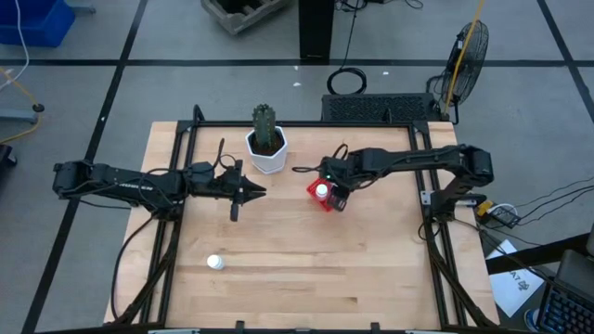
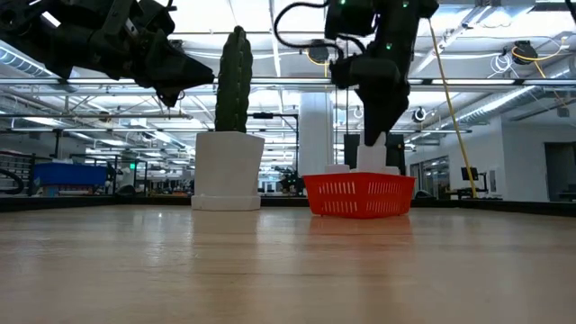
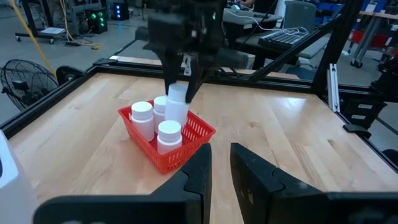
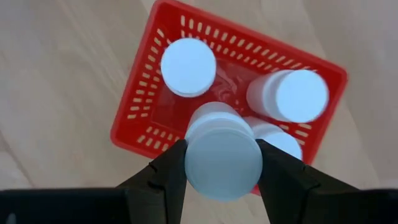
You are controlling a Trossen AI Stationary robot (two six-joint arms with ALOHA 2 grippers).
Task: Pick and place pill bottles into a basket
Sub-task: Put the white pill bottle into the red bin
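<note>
The right hand [image 4: 221,163] pinches a pill bottle [image 4: 222,151] by its cap and holds it upright directly over the red basket [image 1: 316,199], which sits on the surface right of centre, just right of the white cactus pot [image 1: 267,153]. Three bottles already stand inside the basket [image 3: 169,135], and they crowd it; the free spot below the held bottle looks tight, bounded by the bottle at the far corner [image 4: 188,66] and the one at the right [image 4: 291,94]. The main risk, as I judge it, is that the held bottle comes down on a neighbour's cap rather than on the basket floor, then tips or topples the others when let go. A release from too high could also make it bounce out over the low mesh wall, and the light basket may slide or tilt if the fingers catch its rim. The left hand [image 1: 249,193] hovers above the surface left of the pot, its fingers nearly pressed together and holding nothing. One more bottle [image 1: 214,263] stands alone near the front left, well apart from the basket, not yet collected.
</note>
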